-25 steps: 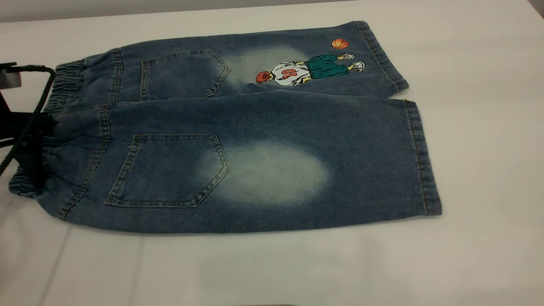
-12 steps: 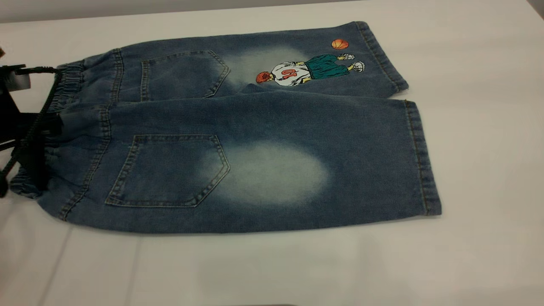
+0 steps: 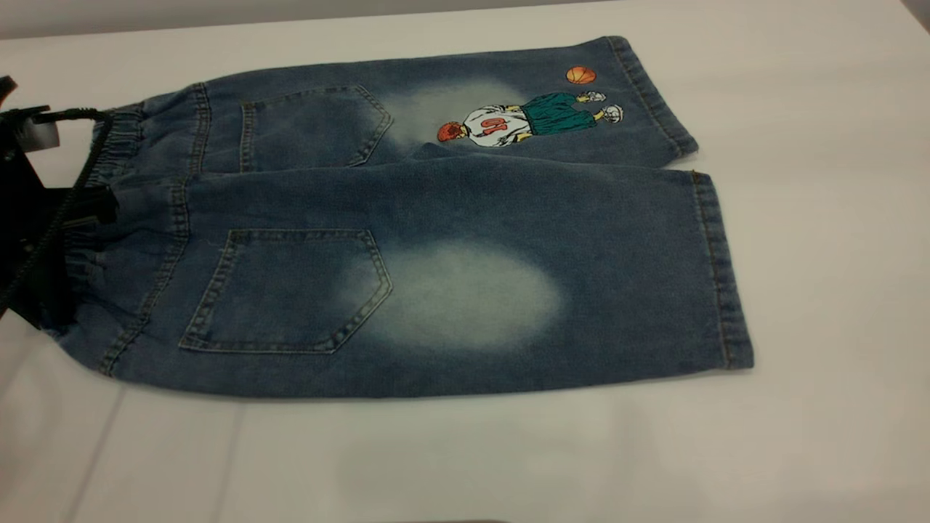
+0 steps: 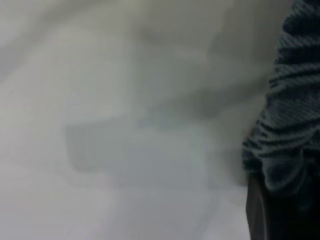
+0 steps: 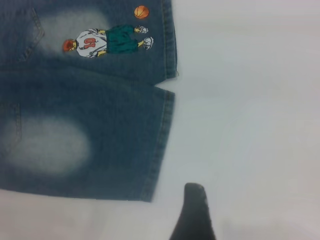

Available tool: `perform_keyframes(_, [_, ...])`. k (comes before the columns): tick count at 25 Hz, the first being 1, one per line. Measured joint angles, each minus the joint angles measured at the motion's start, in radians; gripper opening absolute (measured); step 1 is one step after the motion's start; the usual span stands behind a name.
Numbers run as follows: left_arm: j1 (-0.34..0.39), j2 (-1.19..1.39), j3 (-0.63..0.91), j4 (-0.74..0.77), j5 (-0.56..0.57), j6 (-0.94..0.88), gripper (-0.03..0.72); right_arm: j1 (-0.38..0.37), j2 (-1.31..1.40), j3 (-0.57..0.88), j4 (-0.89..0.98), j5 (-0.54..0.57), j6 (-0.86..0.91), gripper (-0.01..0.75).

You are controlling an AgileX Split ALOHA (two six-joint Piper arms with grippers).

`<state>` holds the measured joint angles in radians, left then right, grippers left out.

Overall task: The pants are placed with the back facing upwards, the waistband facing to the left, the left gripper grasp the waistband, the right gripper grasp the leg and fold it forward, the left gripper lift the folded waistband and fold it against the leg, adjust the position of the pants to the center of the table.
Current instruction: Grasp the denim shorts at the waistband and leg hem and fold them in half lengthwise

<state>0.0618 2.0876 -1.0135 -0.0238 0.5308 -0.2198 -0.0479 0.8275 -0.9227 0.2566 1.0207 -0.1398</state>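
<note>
Denim pants [image 3: 436, 218] flat, left pincer [image 3: 65, 218] at waistband [image 3: 109, 189].

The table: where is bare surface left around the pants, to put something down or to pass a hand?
The table is bare in a wide strip along the near edge of the pants, and beyond the leg hems on the right. A narrower strip lies behind the printed leg. It is crowded only at the waistband, where the left gripper sits.
</note>
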Motion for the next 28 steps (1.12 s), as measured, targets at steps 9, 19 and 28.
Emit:
perform_keyframes(9, [0.0,-0.124,0.007,0.024,-0.005,0.037,0.062,0.0,0.078,-0.048,0.198,-0.029,-0.251,0.494])
perform_keyframes(19, [0.0,-0.136,-0.022,0.024,0.069,0.054,0.062,0.037,0.335,-0.051,0.213,0.011,-0.346,0.494])
perform_keyframes(28, [0.0,-0.137,-0.023,0.024,0.07,0.056,0.062,0.249,0.518,-0.052,0.009,0.002,-0.24,0.494])
